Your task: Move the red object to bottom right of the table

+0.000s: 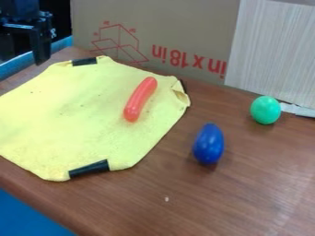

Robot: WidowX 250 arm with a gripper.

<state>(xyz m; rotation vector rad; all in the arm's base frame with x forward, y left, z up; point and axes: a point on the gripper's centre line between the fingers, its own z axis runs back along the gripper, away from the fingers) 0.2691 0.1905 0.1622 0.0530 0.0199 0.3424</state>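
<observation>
Gripper (40, 45), mine, hangs at upper left, open. The red object (140, 99) lies slantwise on the yellow cloth (67, 124), near its right side, well apart from me. Should I descend too low, I could pinch fabric and drag the cloth along; should I grip off-centre, the smooth, slender shape could roll or pivot away. The blue egg (209, 144) sits between it and the bottom right of the table (252, 198), so a low carry risks a knock there.
</observation>
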